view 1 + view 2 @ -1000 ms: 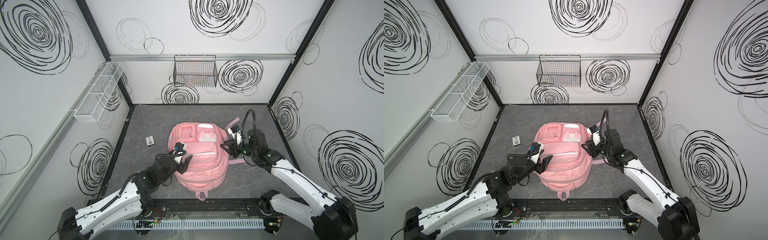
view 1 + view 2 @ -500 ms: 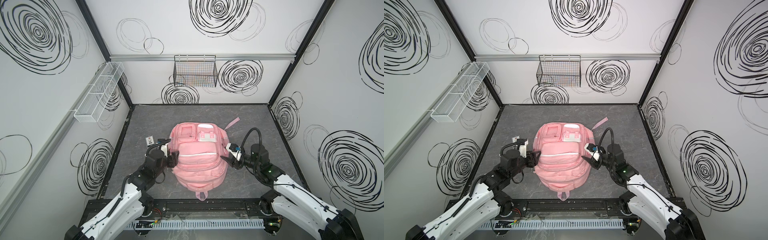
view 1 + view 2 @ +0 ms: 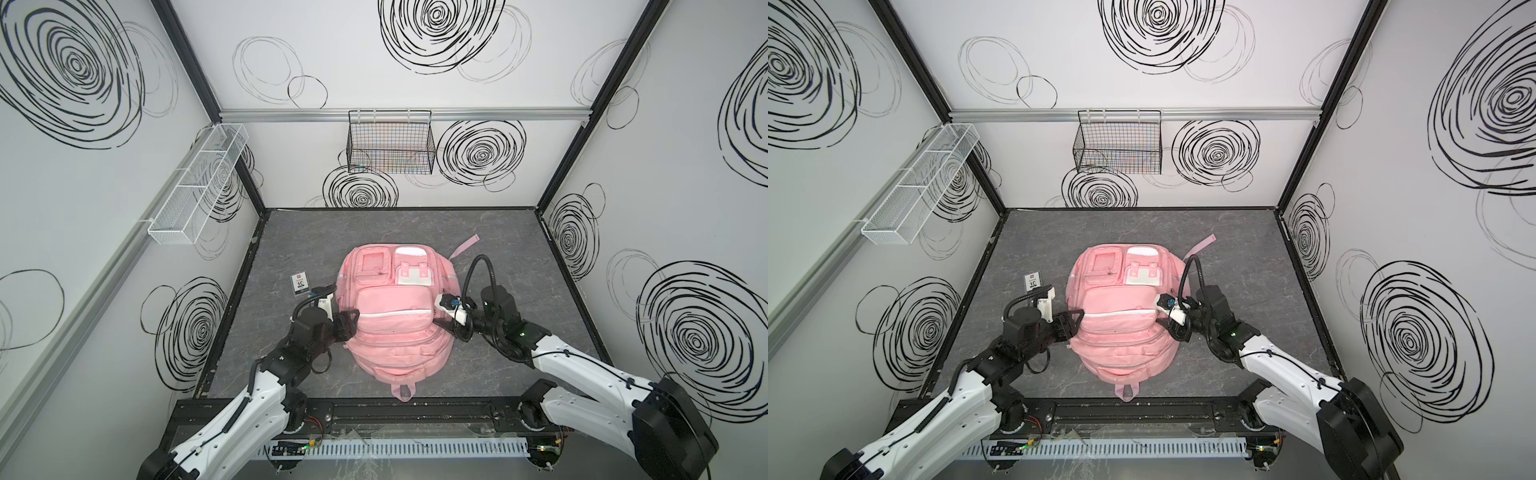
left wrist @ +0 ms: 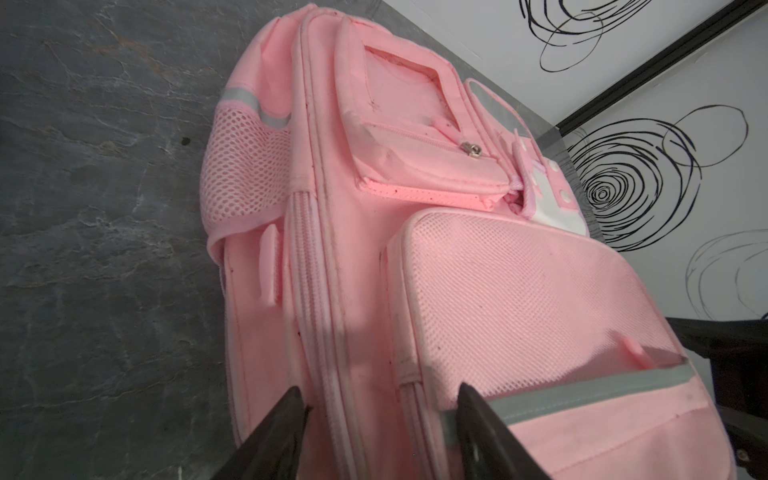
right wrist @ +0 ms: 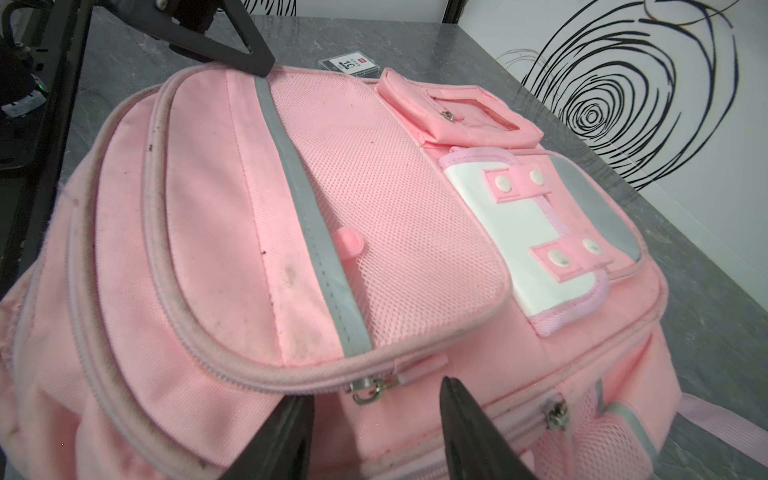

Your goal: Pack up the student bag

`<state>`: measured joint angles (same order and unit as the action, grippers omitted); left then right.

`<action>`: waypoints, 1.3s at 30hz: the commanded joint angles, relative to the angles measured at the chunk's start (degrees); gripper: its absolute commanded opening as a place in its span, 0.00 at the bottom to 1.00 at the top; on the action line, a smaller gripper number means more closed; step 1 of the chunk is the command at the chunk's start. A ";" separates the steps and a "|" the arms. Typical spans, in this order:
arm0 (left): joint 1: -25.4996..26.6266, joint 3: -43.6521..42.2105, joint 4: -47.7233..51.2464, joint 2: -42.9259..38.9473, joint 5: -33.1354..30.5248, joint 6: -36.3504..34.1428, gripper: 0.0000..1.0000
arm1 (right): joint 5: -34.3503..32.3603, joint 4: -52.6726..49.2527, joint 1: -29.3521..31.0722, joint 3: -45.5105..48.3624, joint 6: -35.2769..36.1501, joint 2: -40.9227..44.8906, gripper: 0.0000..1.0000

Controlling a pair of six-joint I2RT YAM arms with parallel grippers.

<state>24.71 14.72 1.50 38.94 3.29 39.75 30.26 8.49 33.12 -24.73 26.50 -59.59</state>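
The student bag [image 3: 395, 332] [image 3: 1121, 336], a pink backpack, lies flat in the middle of the grey floor with its front pockets facing up. My left gripper [image 3: 351, 323] [image 3: 1076, 322] is open at the bag's left side, level with the big front pocket. In the left wrist view the left gripper [image 4: 380, 388] spans two zipper lines on the bag [image 4: 415, 249]. My right gripper [image 3: 441, 326] [image 3: 1168, 325] is open at the right end of that pocket. In the right wrist view the right gripper [image 5: 376, 392] stands just short of a metal zipper pull [image 5: 368, 390].
A small labelled card [image 3: 300, 282] [image 3: 1034, 282] lies on the floor left of the bag. A pink strap [image 3: 465, 247] trails from its far right corner. A black wire basket [image 3: 390, 145] hangs on the back wall, a white mesh tray [image 3: 195, 187] on the left wall.
Both grippers left the bag and came back low at its sides. The left one moved off the bag's near-left part; the right one came down from the strap corner to the front pocket's end.
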 commanded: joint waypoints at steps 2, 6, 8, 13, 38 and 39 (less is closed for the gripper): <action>-1.26 -1.30 -3.15 -0.18 0.15 2.44 0.61 | -0.57 1.13 0.43 -1.12 1.73 -1.89 0.53; -2.40 -1.33 -4.19 0.58 0.72 2.45 0.60 | 0.63 1.24 0.37 -1.91 2.64 -4.47 0.52; -2.87 -1.33 -4.43 1.42 1.06 2.35 0.60 | 0.70 0.14 0.40 -2.91 3.81 -5.97 0.52; -3.64 -1.83 -5.24 2.84 1.18 2.48 0.59 | 2.51 0.76 0.38 -4.27 4.69 -7.94 0.61; -4.93 -3.07 -7.02 2.72 1.28 2.82 0.56 | 6.24 -3.23 0.36 -4.68 0.13 -0.36 0.00; -4.79 -3.03 -6.95 2.66 1.36 2.71 0.56 | 5.60 -3.06 0.36 -4.40 -0.16 0.33 0.00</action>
<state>20.38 12.43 -4.60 42.00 4.93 42.50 35.51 4.38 33.10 -29.67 27.66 -62.04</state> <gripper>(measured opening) 0.558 0.087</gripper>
